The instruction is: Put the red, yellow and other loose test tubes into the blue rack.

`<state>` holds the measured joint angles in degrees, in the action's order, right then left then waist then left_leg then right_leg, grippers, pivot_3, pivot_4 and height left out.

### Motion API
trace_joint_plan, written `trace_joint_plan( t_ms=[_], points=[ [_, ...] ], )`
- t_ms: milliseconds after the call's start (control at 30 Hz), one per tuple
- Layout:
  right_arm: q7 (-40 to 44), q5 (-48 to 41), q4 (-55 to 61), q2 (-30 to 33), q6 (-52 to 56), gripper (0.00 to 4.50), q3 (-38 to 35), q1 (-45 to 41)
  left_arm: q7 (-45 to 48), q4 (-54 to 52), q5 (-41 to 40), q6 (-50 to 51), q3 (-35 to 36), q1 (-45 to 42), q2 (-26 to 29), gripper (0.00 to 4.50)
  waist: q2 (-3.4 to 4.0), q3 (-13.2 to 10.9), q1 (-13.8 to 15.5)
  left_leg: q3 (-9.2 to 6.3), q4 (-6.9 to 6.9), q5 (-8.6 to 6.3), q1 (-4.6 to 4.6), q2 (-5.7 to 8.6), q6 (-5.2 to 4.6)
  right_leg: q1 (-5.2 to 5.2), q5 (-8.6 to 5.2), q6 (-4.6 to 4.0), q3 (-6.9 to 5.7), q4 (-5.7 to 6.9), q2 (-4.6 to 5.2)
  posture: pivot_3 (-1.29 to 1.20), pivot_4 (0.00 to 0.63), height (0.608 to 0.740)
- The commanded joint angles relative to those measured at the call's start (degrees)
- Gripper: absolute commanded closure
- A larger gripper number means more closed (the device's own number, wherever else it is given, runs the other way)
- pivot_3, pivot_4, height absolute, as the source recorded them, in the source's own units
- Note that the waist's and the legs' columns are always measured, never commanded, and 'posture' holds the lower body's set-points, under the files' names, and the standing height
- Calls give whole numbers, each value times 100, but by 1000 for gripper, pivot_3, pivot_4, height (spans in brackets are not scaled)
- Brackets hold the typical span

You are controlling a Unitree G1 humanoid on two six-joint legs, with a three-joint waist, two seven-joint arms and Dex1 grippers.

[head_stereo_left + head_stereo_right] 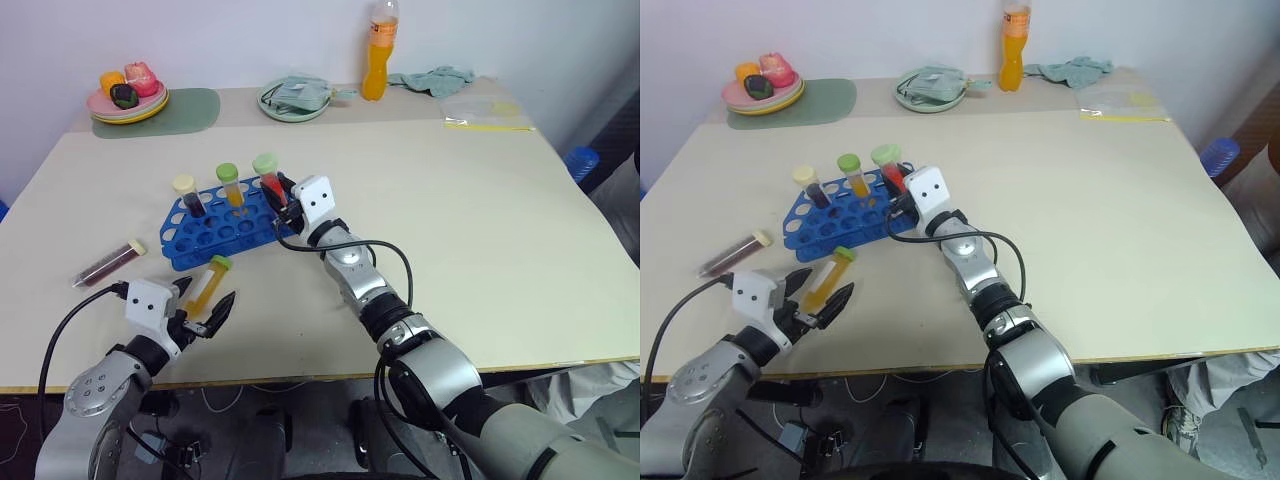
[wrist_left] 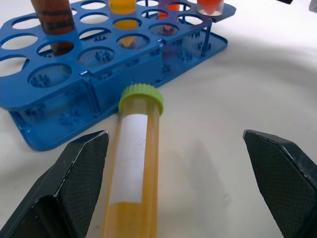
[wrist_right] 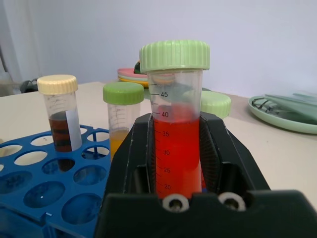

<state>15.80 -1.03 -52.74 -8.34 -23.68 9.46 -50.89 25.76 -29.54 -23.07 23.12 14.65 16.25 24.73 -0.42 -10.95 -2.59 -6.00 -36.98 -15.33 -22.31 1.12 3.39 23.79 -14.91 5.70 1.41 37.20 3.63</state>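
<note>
Right wrist view: red tube (image 3: pixel 176 148) base hidden

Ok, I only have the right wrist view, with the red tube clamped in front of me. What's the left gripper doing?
Observer: The left gripper is open on the table, with a loose yellow tube lying between its fingers, ungripped.
Operator: Any other loose tubes?
Observer: One. A dark tube with a cream cap lies on the table to the left of the blue rack.
Operator: Where's my tube relative to the rack?
Observer: The red tube, in the right gripper, stands upright at the rack's right end. I can't tell whether it is seated.
</note>
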Motion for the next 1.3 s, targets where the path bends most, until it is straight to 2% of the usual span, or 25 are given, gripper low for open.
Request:
trace_joint_plan(
  t_ms=[33, 67, 133, 200, 267, 367, 467, 500, 567, 633, 700, 767, 800, 900, 1033, 1133, 1300],
  points=[
    [403, -323, 238, -316, -14, 3263, -137, 289, 100, 80, 37, -297, 80, 56, -14, 0, 0, 0, -1, 0, 0, 0, 0, 0, 0, 0, 0, 0, 0, 0, 0, 0, 150, 740],
    [479, -363, 269, -315, 7, 2721, -155, 307, 119, 131, 42, -342, 83, 60, -19, 0, 0, 0, -1, 0, 0, 0, 0, 0, 0, 0, 0, 0, 0, 0, 0, 0, 150, 740],
    [536, -367, 316, -296, -2, 1908, -154, 329, 136, 207, 42, -413, 85, 61, -20, 0, 0, 0, -2, 0, 1, 0, 0, 0, 0, 0, 0, 0, 0, 0, 0, 0, 150, 740],
    [573, -379, 447, -283, -59, 811, -150, 371, 138, 240, 30, -457, 99, 70, -26, 0, 0, 0, -3, -1, 1, 0, 0, -1, 0, 0, 0, 0, 0, 0, -1, 0, 150, 740],
    [588, -401, 709, -265, -87, 24, -145, 441, 120, 228, 0, -458, 152, 90, -35, 0, 0, 0, -3, 0, 0, 0, 0, -1, 0, 0, 0, 0, 0, 0, 0, 0, 150, 740],
    [595, -386, 1200, -152, -56, 24, -112, 543, 34, 66, -89, -294, 247, 67, 18, 0, 1, 0, 0, -2, 1, 0, 0, -1, 0, 1, 0, 0, 0, 0, 0, 0, 150, 740],
    [803, -400, 2072, 226, 522, 24, -75, 702, -336, -409, -267, 680, 432, -237, 366, 0, 0, 0, 4, -6, 0, 0, 0, -1, 0, 1, 0, 0, 0, 2, 0, 0, 150, 740],
    [863, -337, 2326, 379, 752, 24, -48, 756, -456, -554, -379, 1137, 491, -375, 538, 0, 0, 0, 13, -9, 0, 0, -1, -1, 0, 0, 0, 0, -1, 3, -1, 0, 150, 740],
    [1346, -398, 3138, 914, 1683, 24, 53, 972, -673, -951, -231, 2644, 461, -719, 1409, 0, -7, 1, 46, -16, -4, 0, -2, 1, 0, -2, 0, 0, -6, 8, 0, 0, 150, 740],
    [1919, -447, 3917, 1514, 2579, 24, 248, 1172, -614, -1150, -407, 3575, 434, -1087, 2052, 0, -4, 0, 38, -23, -10, 1, -3, 6, 1, -12, 0, 1, -14, 4, 1, 0, 150, 740],
    [2443, -525, 4568, 2070, 3299, 24, 416, 1330, -720, -1042, -734, 4910, 439, -1918, 2276, 0, 1, -4, 38, -21, -7, 0, 3, 10, 0, -18, 0, 3, -9, -6, 4, 0, 150, 740],
    [2866, -626, 5096, 2508, 3710, 24, 507, 1467, -524, -802, -1023, 6410, 145, -2902, 2588, 0, -10, -7, 12, -20, -6, 0, 2, 6, 0, -19, -1, 3, -15, -6, -3, 0, 150, 740],
    [3108, -715, 5352, 2717, 3905, 24, 550, 1542, -447, -690, -1140, 6745, -199, -3302, 2821, 0, -10, -8, -4, -28, -7, 1, 1, 4, 0, -17, -1, 3, -22, 0, -8, 0, 150, 740],
    [3600, -873, 5914, 3151, 4318, 24, 687, 1724, -428, -219, -1629, 6938, -725, -3986, 3105, 0, -7, -8, -127, -22, 1, 1, 10, 0, -1, -13, -2, 2, -11, 7, -13, 0, 150, 740],
    [4052, -1001, 6462, 3539, 4526, 24, 839, 2002, -536, 613, -2060, 6938, -1841, -4928, 3409, 0, -18, -14, -119, -23, 1, 1, 9, 0, 0, -12, -3, 2, -10, 4, -11, 0, 150, 740],
    [4007, -994, 6580, 3526, 4584, 24, 820, 2045, -741, 992, -2406, 6938, -2148, -5228, 3485, 0, -20, -15, -122, -21, -2, 1, 7, 2, 0, -11, -2, 2, -6, 4, -7, 0, 150, 740],
    [3858, -963, 6700, 3464, 4627, 24, 815, 2151, -1414, 1616, -2715, 6938, -2144, -5313, 3246, 0, -22, -15, -79, -24, -2, 2, 1, 2, 2, -5, -2, 2, -5, 3, -6, 0, 150, 740]
  ],
)
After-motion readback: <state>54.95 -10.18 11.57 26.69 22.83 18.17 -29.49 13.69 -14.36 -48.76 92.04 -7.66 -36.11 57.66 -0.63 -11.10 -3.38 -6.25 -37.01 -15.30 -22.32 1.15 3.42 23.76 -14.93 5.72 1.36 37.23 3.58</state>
